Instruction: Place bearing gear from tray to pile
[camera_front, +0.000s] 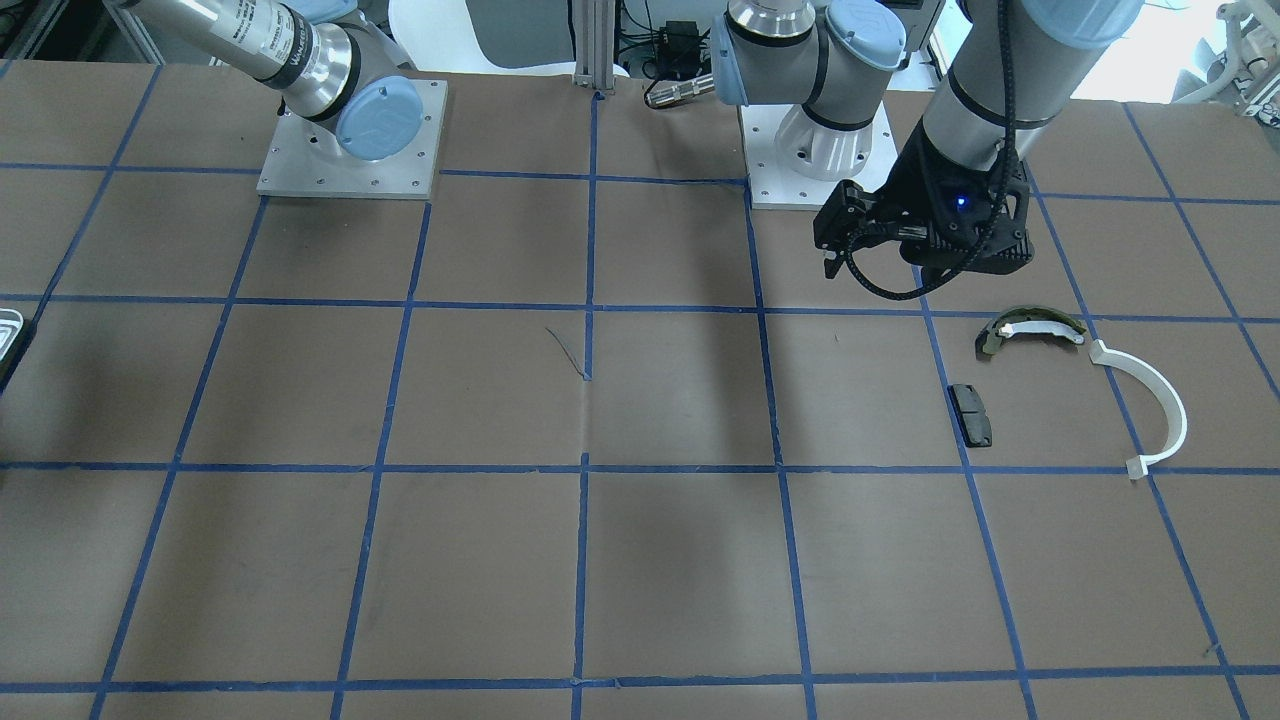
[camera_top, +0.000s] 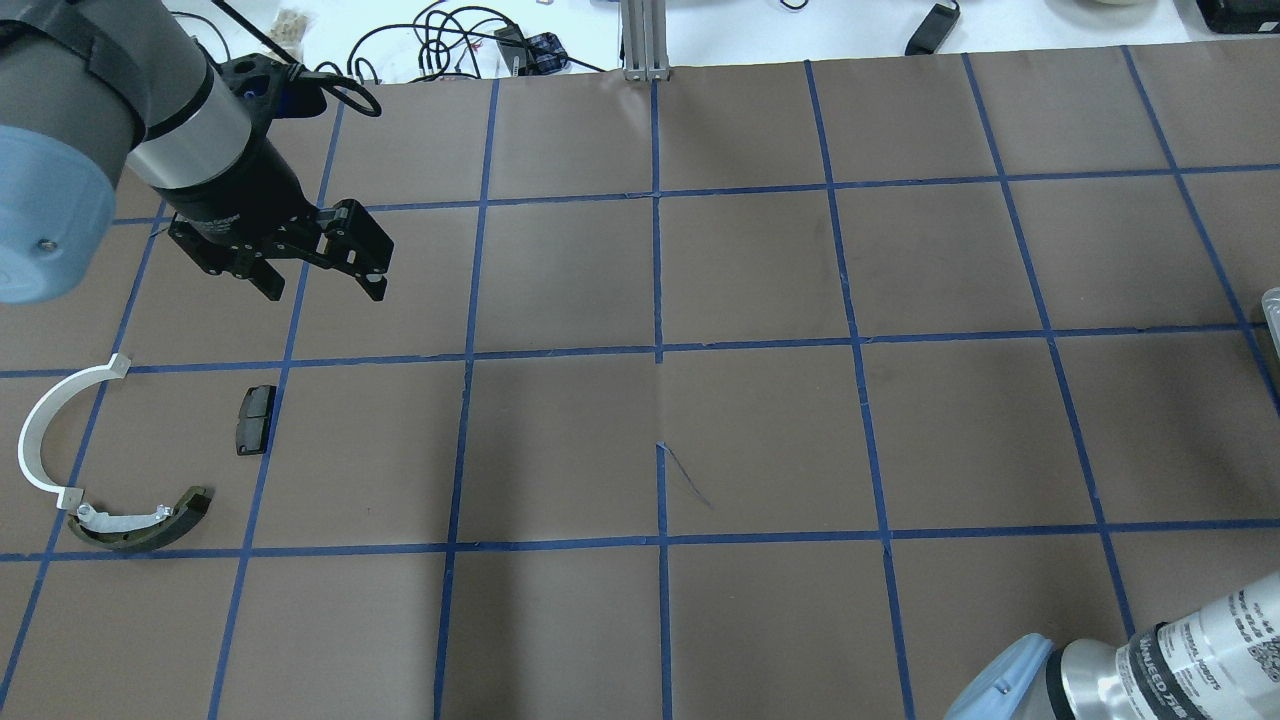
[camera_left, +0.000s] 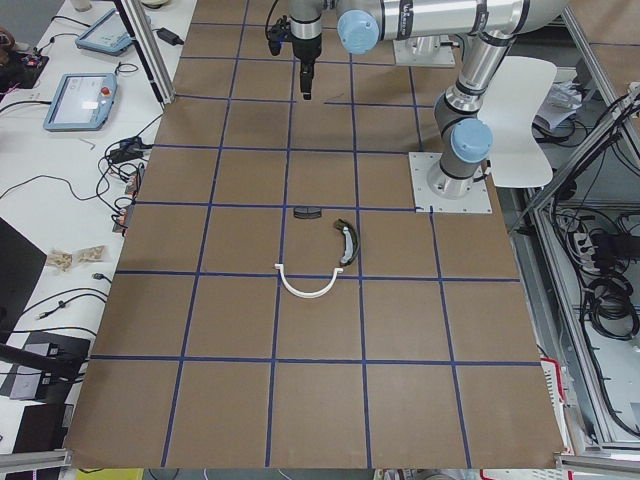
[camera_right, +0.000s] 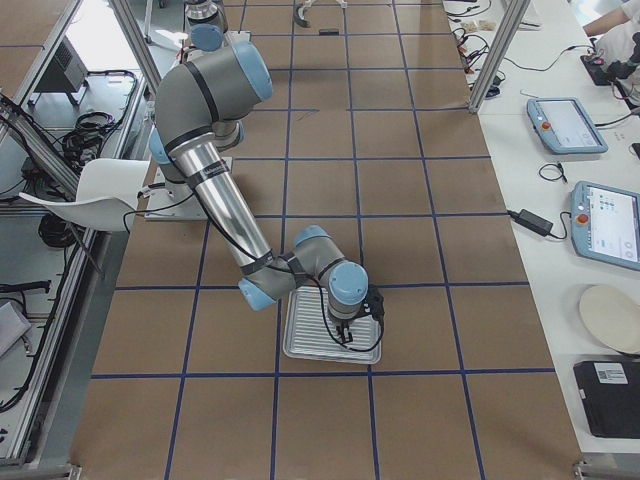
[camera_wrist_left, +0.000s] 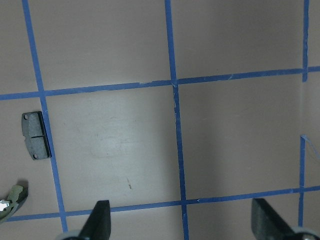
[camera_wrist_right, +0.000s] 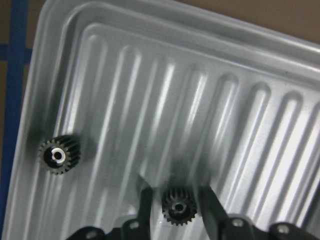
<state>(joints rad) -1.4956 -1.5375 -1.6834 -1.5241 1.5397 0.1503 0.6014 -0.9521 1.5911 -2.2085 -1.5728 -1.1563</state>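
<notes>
My right gripper (camera_wrist_right: 176, 205) hangs low over the silvery ridged tray (camera_wrist_right: 50, 75), jaws narrowly open. Its fingers (camera_wrist_right: 145, 200) stand close on either side of a small black bearing gear (camera_wrist_right: 176, 212) lying on the tray. A second gear (camera_wrist_right: 59, 155) lies near the tray's left rim. The pile is across the table: an olive brake shoe (camera_top: 140, 525), a white arc (camera_top: 35, 430) and a black pad (camera_top: 254, 419). My left gripper (camera_top: 322, 288) hovers wide open and empty above the table beside the pile.
The tray shows only as a sliver at the picture's edge in the front view (camera_front: 8, 335) and the overhead view (camera_top: 1272, 310). Brown paper with a blue tape grid covers the table. Cables and tablets lie beyond the far edge.
</notes>
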